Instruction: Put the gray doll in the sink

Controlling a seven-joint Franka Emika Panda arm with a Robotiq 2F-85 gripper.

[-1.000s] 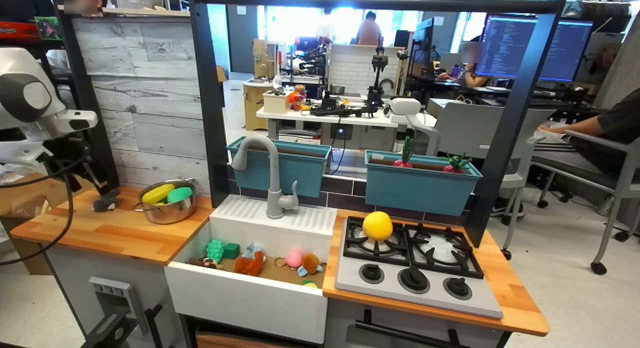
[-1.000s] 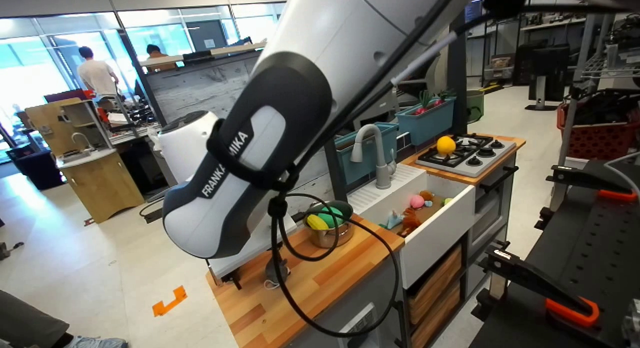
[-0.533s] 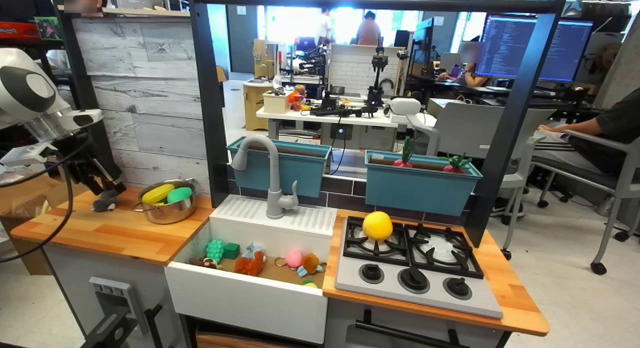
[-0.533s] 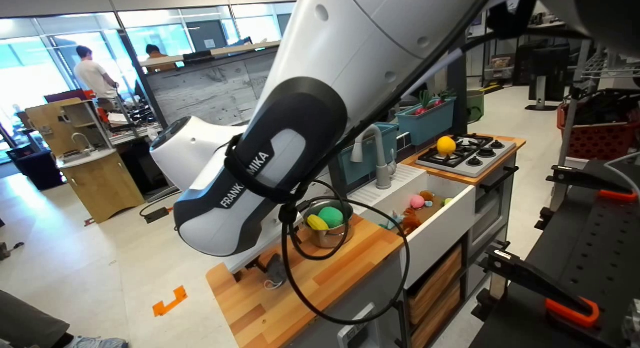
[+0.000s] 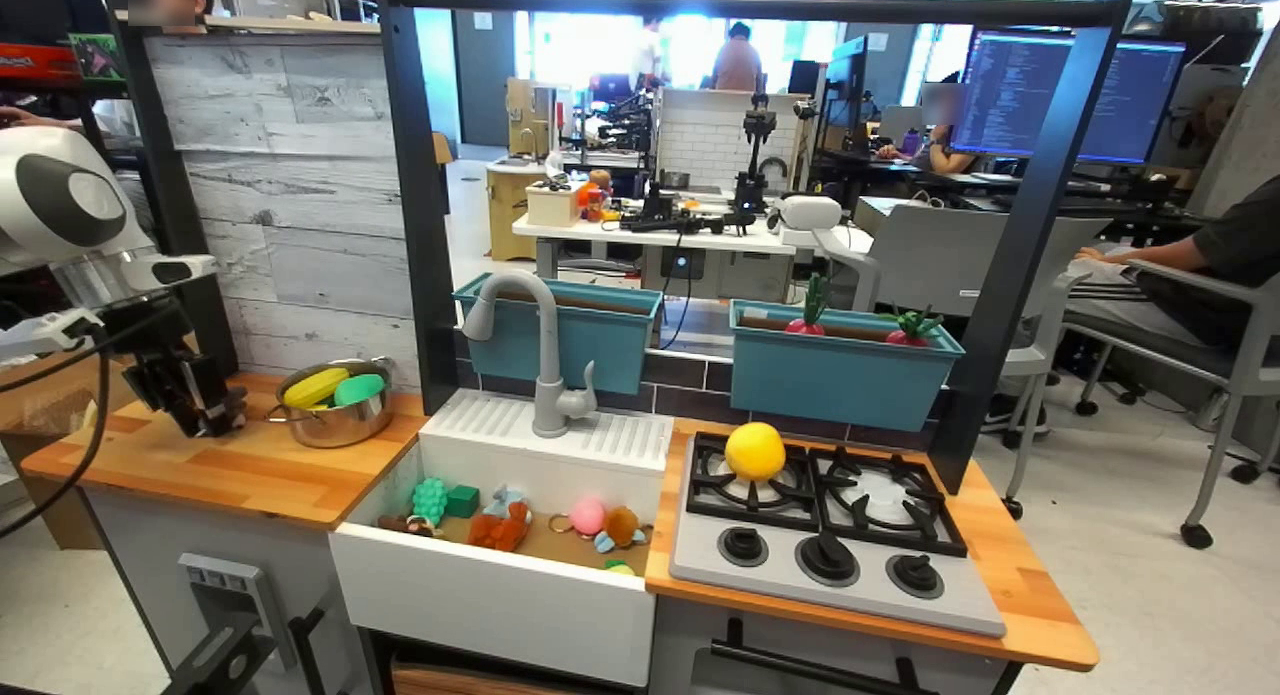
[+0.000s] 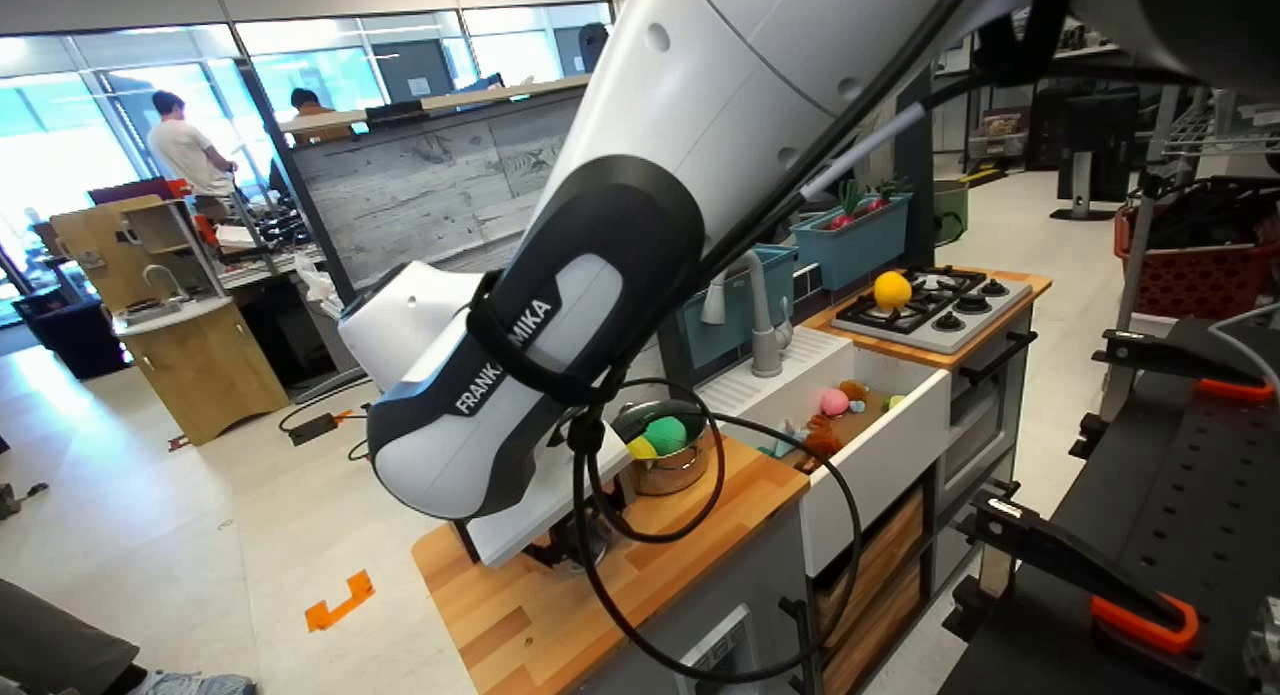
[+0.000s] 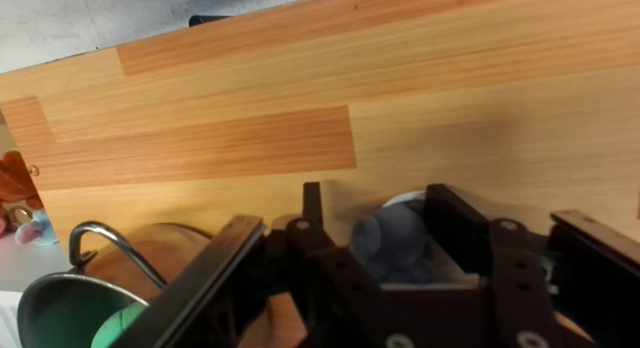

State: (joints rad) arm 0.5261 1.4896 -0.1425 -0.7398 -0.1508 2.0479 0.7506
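Gripper [image 7: 374, 200], black and two-fingered, hangs low over the flat, orange-brown wooden counter [image 5: 200, 485], its jaws spread apart with nothing pinched. In the wrist view the small, rounded, gray plush doll [image 7: 390, 238] shows in the gap between them, off-centre: just beside the jaw on the right of that view, with a wider gap to the opposite one. Whether the nearer jaw touches it, I cannot tell. In an exterior view only a sliver of the doll [image 5: 238, 405] peeks out behind the tool.

Near the tool, to its right in that exterior view, sits a round, shiny steel pot [image 5: 345, 427]. Farther from the tool, past the pot, is the white rectangular sink [image 5: 500, 590] with its gray curved faucet [image 5: 548, 355].

The step in hand looks to be the grasp; lift and carry are not yet done. The next move probably calls for centring on the doll, dropping lower if the jaws don't yet flank it, then closing. After that, the tool should rise enough to clear pot and sink wall before letting go.
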